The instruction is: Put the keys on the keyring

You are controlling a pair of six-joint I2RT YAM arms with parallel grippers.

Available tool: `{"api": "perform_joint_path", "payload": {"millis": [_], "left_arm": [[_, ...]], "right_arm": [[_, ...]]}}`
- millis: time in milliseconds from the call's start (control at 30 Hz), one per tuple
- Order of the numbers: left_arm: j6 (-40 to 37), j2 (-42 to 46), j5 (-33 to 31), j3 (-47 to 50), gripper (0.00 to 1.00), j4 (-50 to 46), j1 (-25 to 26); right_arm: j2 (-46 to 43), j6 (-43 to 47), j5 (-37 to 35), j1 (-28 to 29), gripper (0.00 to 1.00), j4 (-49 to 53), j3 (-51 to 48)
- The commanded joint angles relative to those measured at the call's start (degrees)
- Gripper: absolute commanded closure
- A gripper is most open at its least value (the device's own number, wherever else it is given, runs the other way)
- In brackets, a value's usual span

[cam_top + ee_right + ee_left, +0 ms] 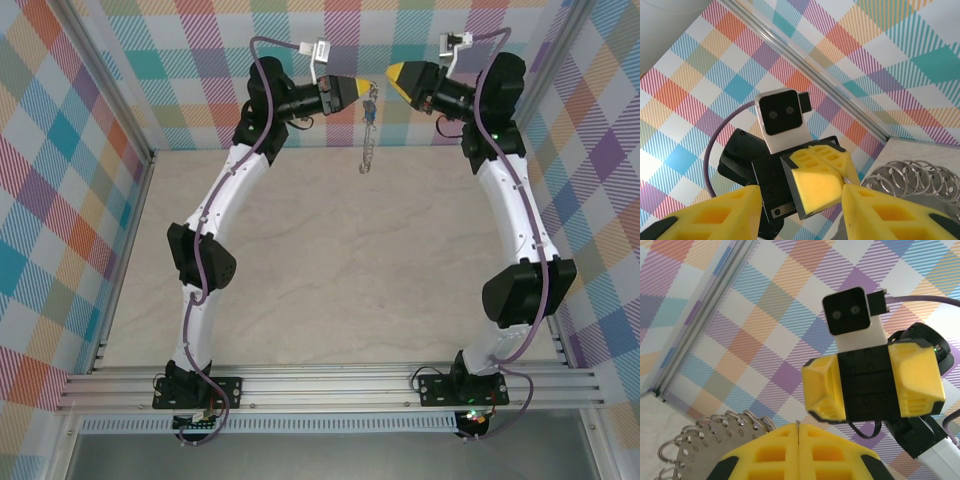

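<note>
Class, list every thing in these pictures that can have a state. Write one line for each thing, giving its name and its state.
left claw: shut on the keyring
right claw: open, empty, facing the left claw
keyring: gripped at its top, hanging clear of the table
key: small blue spot on the hanging keyring; cannot tell whether it is threaded on

Tight gap btwn yellow-fingered left gripper (pixel 364 92) & right gripper (pixel 391 75); grey metal keyring (pixel 368 150) dangles there, plaid wall (pixel 385 28) just behind.

surface: beige marbled table (pixel 340 260) | near edge: aluminium rails (pixel 330 385)
</note>
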State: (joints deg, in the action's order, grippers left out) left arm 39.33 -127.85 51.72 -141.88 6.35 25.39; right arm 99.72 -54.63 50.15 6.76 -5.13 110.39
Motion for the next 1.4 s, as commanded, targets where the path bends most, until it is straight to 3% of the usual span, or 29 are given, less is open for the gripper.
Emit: {"api": "perform_joint_path", "payload": {"millis": [0, 733, 867, 1067, 1167, 1300, 1367], "left_arm": [[-1.26, 4.38, -0.92, -0.31, 1.0, 6.23, 0.14], [1.12, 3.36, -0.35, -1.99, 1.0, 9.21, 0.17], [1.22, 3.05, -0.48, -2.3, 1.0, 9.3, 0.19], [1.52, 2.52, -0.24, -3.07, 1.0, 9.21, 0.1], [1.45, 2.17, -0.02, -4.31, 1.0, 7.5, -0.07], [0.47, 2.5, 0.09, -5.52, 0.7, 3.76, -0.92], [-1.21, 3.17, 0.37, -5.55, 0.61, 1.31, -1.56]], "right_arm": [[1.21, 0.85, 0.86, 0.26, 0.54, -1.99, 2.01], [7.18, 1.8, 3.67, 3.69, 0.63, 2.13, 10.46], [7.08, 2.22, 3.83, 3.69, 0.75, 2.62, 10.22], [6.91, 3.75, 4.02, 3.7, 1.0, 4.07, 10.59], [7.06, 8.13, 3.94, 3.6, 1.0, 9.11, 13.25], [8.98, 19.66, 4.09, 3.56, 1.0, 23.23, 22.56], [10.39, 26.88, 3.67, 3.45, 1.0, 32.23, 29.14]]}}
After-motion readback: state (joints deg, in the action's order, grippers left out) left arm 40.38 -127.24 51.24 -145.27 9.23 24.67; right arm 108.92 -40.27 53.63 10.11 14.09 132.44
